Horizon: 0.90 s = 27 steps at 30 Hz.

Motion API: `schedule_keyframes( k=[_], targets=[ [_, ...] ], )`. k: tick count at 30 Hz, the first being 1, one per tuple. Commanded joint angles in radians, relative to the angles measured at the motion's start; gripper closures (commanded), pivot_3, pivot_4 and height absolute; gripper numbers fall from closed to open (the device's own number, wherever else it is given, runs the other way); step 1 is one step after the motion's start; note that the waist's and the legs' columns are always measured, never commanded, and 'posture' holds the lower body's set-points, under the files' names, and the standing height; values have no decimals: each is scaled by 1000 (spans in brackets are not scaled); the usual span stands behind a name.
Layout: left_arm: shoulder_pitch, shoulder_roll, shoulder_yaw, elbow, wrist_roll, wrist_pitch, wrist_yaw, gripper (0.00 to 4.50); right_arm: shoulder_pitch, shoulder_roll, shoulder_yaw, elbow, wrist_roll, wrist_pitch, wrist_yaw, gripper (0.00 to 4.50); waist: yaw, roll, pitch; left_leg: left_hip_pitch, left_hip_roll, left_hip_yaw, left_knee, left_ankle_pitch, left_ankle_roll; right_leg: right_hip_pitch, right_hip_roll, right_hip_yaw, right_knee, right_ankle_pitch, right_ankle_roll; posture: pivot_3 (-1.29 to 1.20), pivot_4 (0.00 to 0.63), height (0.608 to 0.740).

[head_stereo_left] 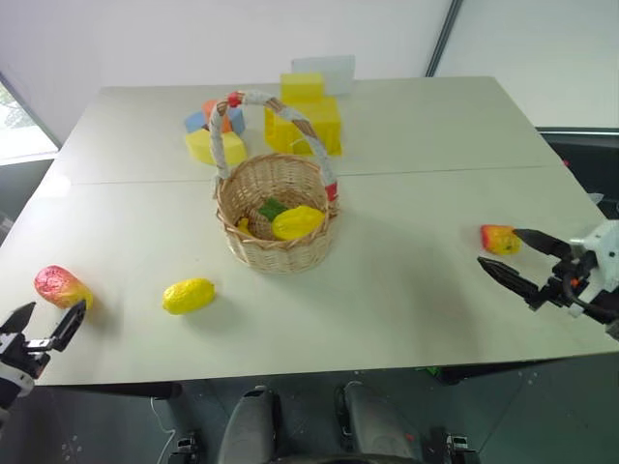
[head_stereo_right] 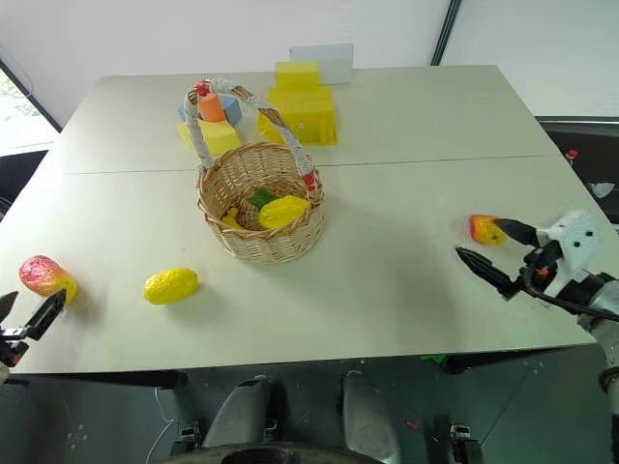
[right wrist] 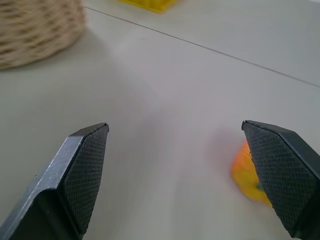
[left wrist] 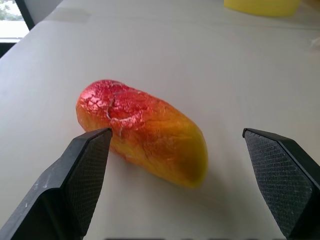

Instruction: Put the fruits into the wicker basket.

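Three fruits on tabletop: a red-and-yellow oval toy mango (head_stereo_left: 62, 286), a yellow toy lemon (head_stereo_left: 188, 296) and a rounder red-and-yellow apple-like toy fruit (head_stereo_left: 499, 239) lie outside the basket.
Mango: near the left front edge of the pale tabletop (head_stereo_left: 406, 290), lying on its side, red end pointing away from the robot.
Lemon: just right of the mango, well apart from it, between the mango and the basket and nearer the front.
Apple-like fruit: near the right edge, well apart from the basket.
Wicker basket: round tan woven wicker basket (head_stereo_left: 276, 217) with a tall arched handle wrapped in white and tan with red bands, upright at the middle of the tabletop.
Basket contents: a yellow fruit-shaped toy (head_stereo_left: 297, 222) and a green piece (head_stereo_left: 272, 208) lie inside.
Left end effector (head_stereo_left: 45, 327): black fingers spread wide, gripping nothing; in the left wrist view the mango lies ahead between the two fingertips, not touched.
Right end effector (head_stereo_left: 517, 260): fingers wide apart and empty, tips well above the table and short of the apple-like fruit, not touching it.
Blocks: yellow box-shaped blocks (head_stereo_left: 305, 118), a blue block (head_stereo_left: 196, 122) and an orange block (head_stereo_left: 215, 113) stand behind the basket.
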Motion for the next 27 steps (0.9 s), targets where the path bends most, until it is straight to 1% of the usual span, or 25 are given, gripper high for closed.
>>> schedule_keyframes(
  k=[1,4,6,9,12,14,15,18,20,24,27],
  targets=[
    [-26,17,23,-26,-16,12,39,0,-66,-21,44,-144,89,57,1,48,0,-1,0,0,0,0,0,0,0,0,0,0,0,0,0,0,150,740],
    [-85,23,-13,-18,58,29,151,0,-190,1,184,-264,142,98,-9,48,-1,-1,0,0,0,0,0,0,0,0,0,0,1,0,0,0,150,740],
    [-126,22,-27,-20,79,62,225,0,-272,30,268,-288,145,106,-17,48,0,-2,0,1,0,-1,0,0,0,0,0,0,2,1,2,0,150,740],
    [-197,13,-73,-63,123,129,349,0,-386,88,405,-269,109,94,-5,48,2,-5,-2,1,0,-2,0,0,0,0,1,-1,2,2,4,0,150,740],
    [-247,4,-97,-105,133,203,439,0,-453,141,495,-238,70,68,7,48,4,-7,-3,-1,-1,-4,0,0,0,0,-1,-2,2,2,4,0,150,740],
    [-287,15,-119,-147,159,301,527,0,-506,179,593,-216,8,35,32,48,2,-7,-3,-1,-2,-4,0,0,0,-1,-3,-3,2,3,4,0,150,740],
    [-301,17,-124,-162,166,341,557,0,-521,190,620,-207,-14,22,41,48,2,-7,-3,-1,-2,-4,0,0,0,-1,-4,-3,2,3,4,0,150,740],
    [-341,33,-136,-199,205,463,639,0,-555,216,673,-187,-47,-5,72,48,0,-7,-3,-1,-2,-4,0,0,0,-2,-3,-3,4,3,4,0,150,740],
    [-391,27,-120,-210,193,578,692,0,-575,227,697,-171,-70,-28,92,48,1,-7,-3,-1,-2,-4,0,0,0,-2,-3,-3,4,3,4,0,150,740],
    [-521,3,-45,-215,160,804,772,0,-591,245,717,-146,-92,-55,115,48,1,-7,-3,-1,-2,-5,0,0,0,-2,-3,-4,4,3,4,0,150,740],
    [-603,11,-18,-200,180,953,803,0,-588,251,718,-136,-100,-65,121,48,1,-7,-3,-2,-2,-5,0,0,-1,-2,-3,-5,5,3,4,0,150,740]
  ],
)
